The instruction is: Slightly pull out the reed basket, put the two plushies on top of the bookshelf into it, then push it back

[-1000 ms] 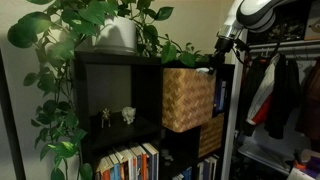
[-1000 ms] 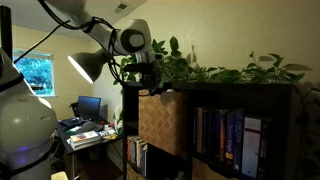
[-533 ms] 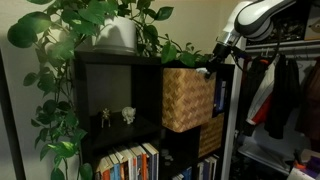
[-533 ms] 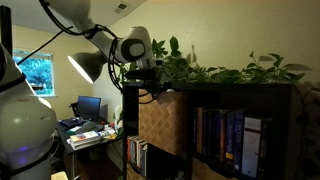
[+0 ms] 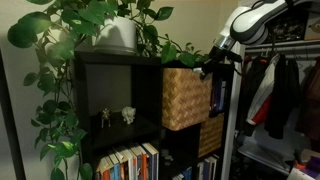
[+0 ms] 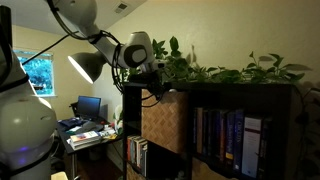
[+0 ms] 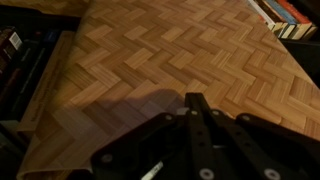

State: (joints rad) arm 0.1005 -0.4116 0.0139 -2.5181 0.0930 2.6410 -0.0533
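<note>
Gripper sat at the upper front corner of the reed basket, right against it. In the wrist view the fingers were drawn together with nothing visible between them, and the herringbone weave of the basket filled the view beyond the tips. The basket was just below the gripper, in the top cubby of the black bookshelf, and its front looked slightly proud of the shelf edge in both exterior views.

Leaves of a trailing plant in a white pot hung over the shelf top, crowding in just behind and above the gripper. Upright books stood tight beside the basket, under the gripper. A smaller, darker woven basket was in the cubby below. Two pale figurines sat in a cubby well away, past the basket. Hanging clothes were close on the gripper's other side. A desk lamp and a monitor stood farther back, behind the arm.
</note>
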